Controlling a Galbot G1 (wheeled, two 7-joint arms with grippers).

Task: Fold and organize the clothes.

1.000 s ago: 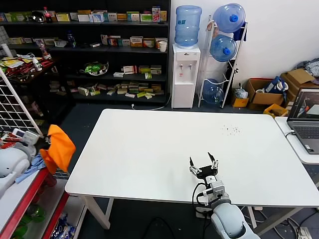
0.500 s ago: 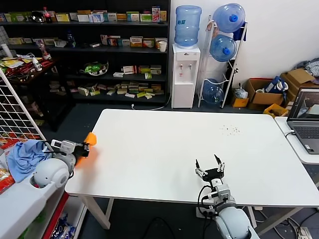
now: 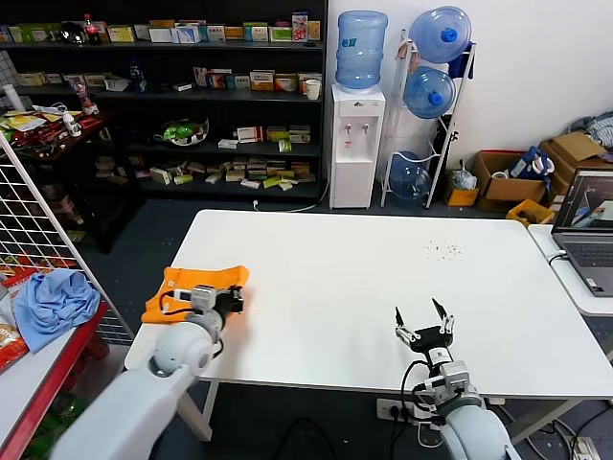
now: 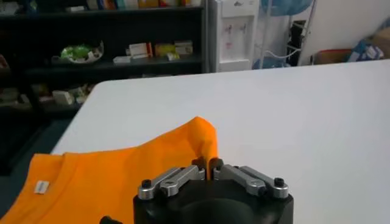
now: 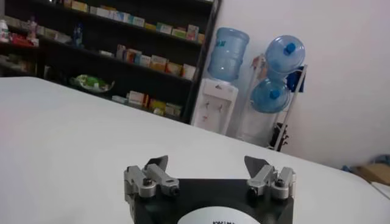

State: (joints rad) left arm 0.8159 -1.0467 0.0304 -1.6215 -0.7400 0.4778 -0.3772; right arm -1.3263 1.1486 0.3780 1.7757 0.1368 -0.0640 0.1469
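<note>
The bright orange T-shirt lies bunched on the white table at its front left corner. My left gripper is shut on a fold of it. In the left wrist view the shirt spreads out beside the gripper, with a white label near the collar and one edge pinched between the closed jaws. My right gripper is open and empty over the table's front edge, right of centre; it also shows open in the right wrist view.
A light blue cloth lies on the red shelf unit to the left, beside a wire grid panel. A laptop sits on a side table at the right. Dark specks mark the table's far right.
My left gripper has carried the orange T-shirt from beside the left shelf onto the table's front left corner. My right gripper has drifted a little right and toward the front edge.
</note>
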